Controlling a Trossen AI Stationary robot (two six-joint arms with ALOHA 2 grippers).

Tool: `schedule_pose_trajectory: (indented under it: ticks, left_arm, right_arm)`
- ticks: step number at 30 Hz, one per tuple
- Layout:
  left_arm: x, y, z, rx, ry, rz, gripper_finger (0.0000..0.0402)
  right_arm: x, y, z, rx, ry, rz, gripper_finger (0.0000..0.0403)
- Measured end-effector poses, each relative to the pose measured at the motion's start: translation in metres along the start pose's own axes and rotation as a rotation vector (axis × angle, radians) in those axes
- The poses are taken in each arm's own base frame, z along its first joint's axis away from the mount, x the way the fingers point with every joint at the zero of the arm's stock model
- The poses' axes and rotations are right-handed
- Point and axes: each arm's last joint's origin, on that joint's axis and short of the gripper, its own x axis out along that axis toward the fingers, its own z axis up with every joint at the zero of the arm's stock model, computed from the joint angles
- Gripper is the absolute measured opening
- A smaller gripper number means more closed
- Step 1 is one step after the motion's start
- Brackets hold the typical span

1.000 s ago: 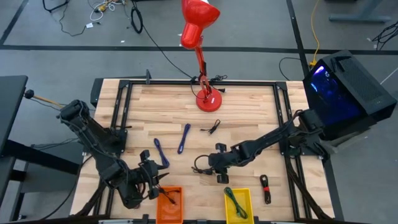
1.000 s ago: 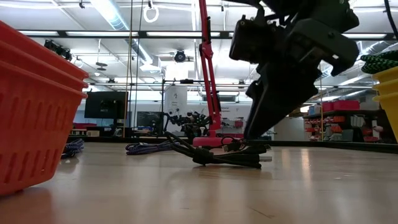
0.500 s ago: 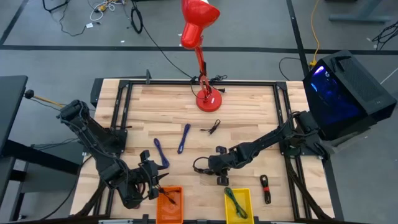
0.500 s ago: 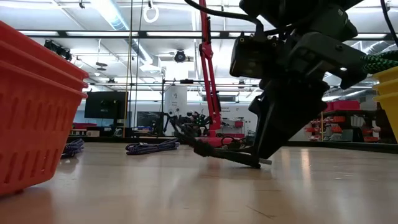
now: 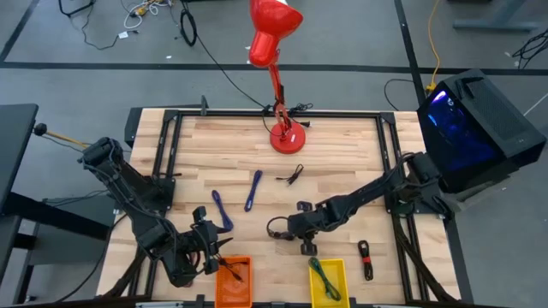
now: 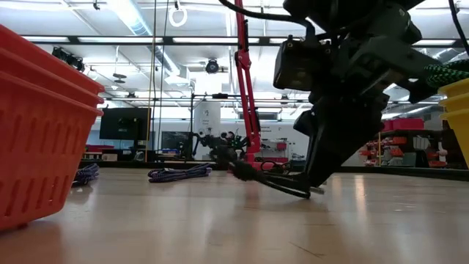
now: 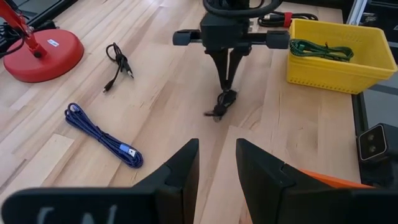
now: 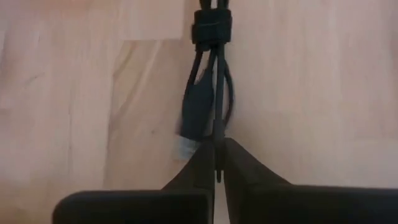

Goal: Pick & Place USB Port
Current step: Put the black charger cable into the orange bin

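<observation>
Beside the yellow bin, the right gripper is clamped on 1 black USB cable, seemingly ready to lift it.

No text, label, brand or number could be read anywhere; the small white sticker on the red lamp base was illegible.

A desk lamp is standing at the table's twelve o'clock edge. Two bins are sitting at six o'clock, with a bundled cable lying between lamp and bins.
</observation>
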Motion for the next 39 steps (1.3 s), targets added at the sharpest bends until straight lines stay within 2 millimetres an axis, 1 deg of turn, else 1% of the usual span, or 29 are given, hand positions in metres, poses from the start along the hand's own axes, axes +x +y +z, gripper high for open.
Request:
schedule_pose_trajectory:
  ticks: [3,7,11,15,18,21,24,28,33,36,39]
  left_arm:
    - [0.000,0.000,0.000,0.000,-0.001,0.001,0.0110]
    - [0.000,0.001,0.001,0.000,-0.038,0.027,0.0110]
    - [0.001,0.002,0.004,-0.002,-0.104,0.074,0.0110]
    - [0.003,0.001,0.009,-0.028,-0.174,0.100,0.0110]
    - [0.007,-0.001,0.016,-0.004,-0.208,0.101,0.0110]
    - [0.012,-0.004,0.028,0.027,-0.268,0.111,0.0110]
    - [0.018,-0.006,0.044,0.093,-0.323,0.124,0.0110]
    - [0.028,-0.003,0.066,0.157,-0.375,0.125,0.0110]
    - [0.038,0.001,0.087,0.212,-0.423,0.035,0.0110]
    - [0.044,0.005,0.095,0.227,-0.442,-0.018,0.0110]
    - [0.049,0.009,0.102,0.234,-0.459,-0.065,0.0110]
  right_arm:
    - [-0.011,-0.001,0.006,0.001,-0.035,-0.017,0.0006]
    - [-0.041,-0.001,0.019,-0.031,-0.090,-0.062,0.0006]
    - [-0.080,-0.002,0.031,-0.046,-0.188,-0.134,0.0006]
    - [-0.126,-0.002,0.039,-0.056,-0.347,-0.204,0.0006]
    - [-0.158,-0.002,0.042,-0.061,-0.476,-0.247,0.0006]
    - [-0.180,0.000,0.045,-0.070,-0.592,-0.261,0.0006]
    - [-0.191,0.003,0.051,-0.100,-0.693,-0.238,0.0006]
    - [-0.197,0.014,0.057,-0.164,-0.786,-0.151,0.0004]
    - [-0.198,0.027,0.053,-0.205,-0.796,-0.148,0.0004]
    - [-0.198,0.033,0.051,-0.219,-0.795,-0.135,0.0004]
    - [-0.196,0.037,0.048,-0.220,-0.783,-0.159,0.0004]
